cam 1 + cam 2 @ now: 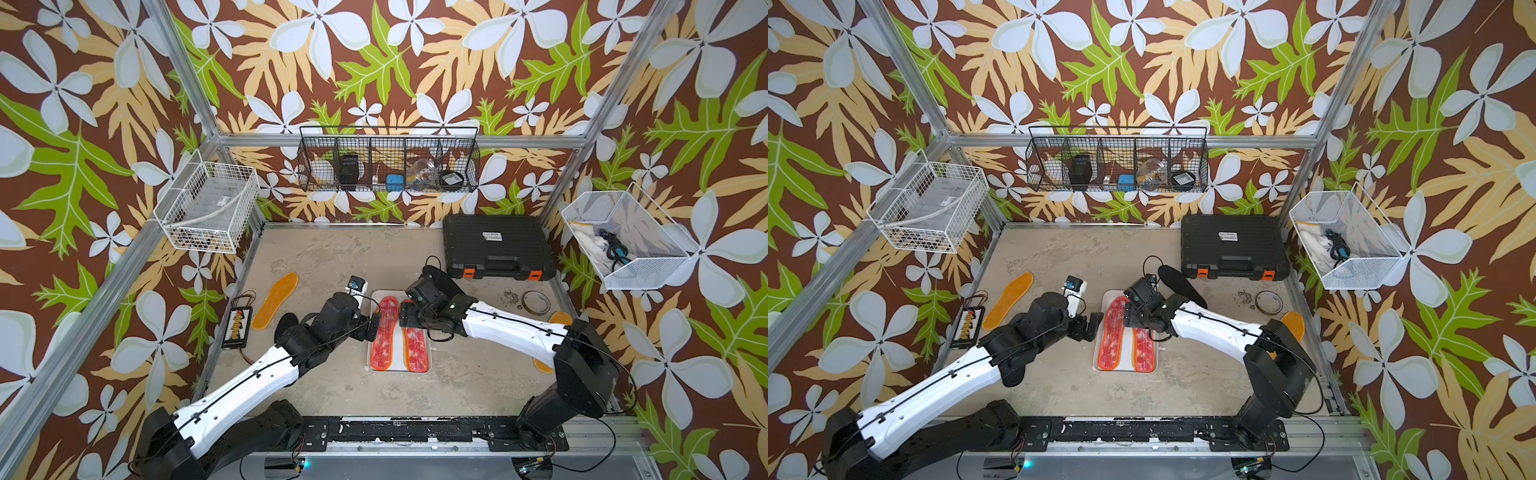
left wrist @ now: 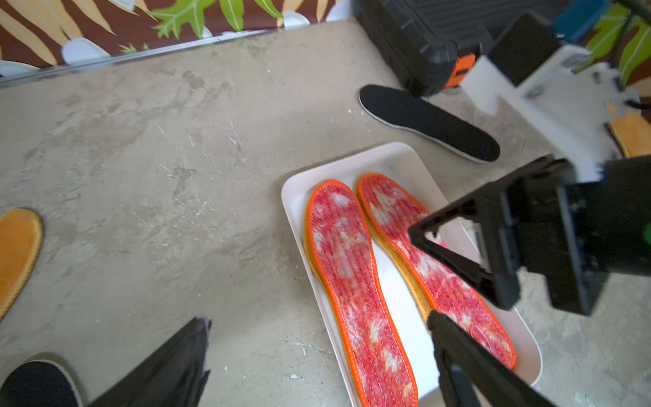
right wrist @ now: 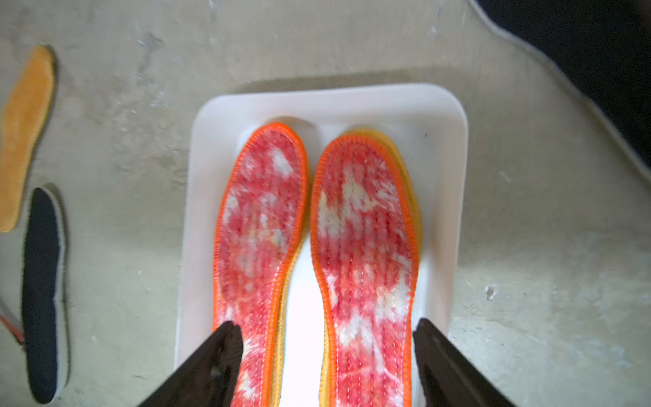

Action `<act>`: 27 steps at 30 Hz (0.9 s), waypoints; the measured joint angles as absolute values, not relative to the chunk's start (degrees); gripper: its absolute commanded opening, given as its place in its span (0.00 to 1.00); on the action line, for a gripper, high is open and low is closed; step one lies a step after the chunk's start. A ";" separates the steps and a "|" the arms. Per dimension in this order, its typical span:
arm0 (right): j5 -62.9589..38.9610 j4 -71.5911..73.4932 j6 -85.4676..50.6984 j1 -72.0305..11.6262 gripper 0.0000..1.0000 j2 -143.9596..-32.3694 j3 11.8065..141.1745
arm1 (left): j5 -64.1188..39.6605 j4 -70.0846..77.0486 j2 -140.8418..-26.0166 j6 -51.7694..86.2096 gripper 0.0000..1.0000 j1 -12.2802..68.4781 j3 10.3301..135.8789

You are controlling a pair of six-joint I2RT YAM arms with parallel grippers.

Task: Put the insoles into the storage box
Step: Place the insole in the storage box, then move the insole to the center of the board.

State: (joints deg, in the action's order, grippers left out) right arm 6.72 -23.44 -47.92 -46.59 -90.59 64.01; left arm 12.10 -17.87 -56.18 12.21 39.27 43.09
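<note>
The storage box (image 3: 327, 95) sits near the middle of the table (image 1: 332, 257), and I see it already loaded. The red-white insole on the left arm's side (image 1: 384, 332) and the red-white insole on the right arm's side (image 1: 415, 351) lie flat in it, side by side. Each rests on a yellow-orange insole whose rim (image 3: 396, 149) peeks out underneath. My right tool (image 3: 327, 323) is over the box, above the end of the insole on its own side. Its jaws are spread wide and nothing is pinched between them; whether the tips touch the insoles I cannot tell. My left tool (image 2: 318, 320) hangs just beside the box's long edge, jaws fully apart and empty. Outward from the box, a black insole (image 2: 428, 121) lies on the table between it and the black case (image 1: 496, 245) with orange latches. Another black insole (image 3: 42, 296) lies beside the left arm. Next to that one, an orange-yellow insole (image 1: 276, 300) lies well clear of the box. A further orange-yellow insole (image 1: 1292, 324) is partly hidden under the right arm, near a tape ring (image 1: 536, 302). A small wired board (image 1: 237, 328) rests at the table's left edge.
</note>
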 measured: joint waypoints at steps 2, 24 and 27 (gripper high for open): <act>7.81 -23.90 -45.34 -46.59 0.83 -86.80 64.18 | 11.42 -17.19 -55.18 13.19 1.00 36.67 42.30; 11.97 -16.64 -25.54 -33.98 0.85 -72.90 47.46 | 10.46 -30.61 -72.69 34.02 1.00 1.83 42.52; 11.49 -14.17 -24.51 -31.90 0.85 -73.43 46.17 | 8.38 -32.69 -76.73 32.56 1.00 -3.18 44.80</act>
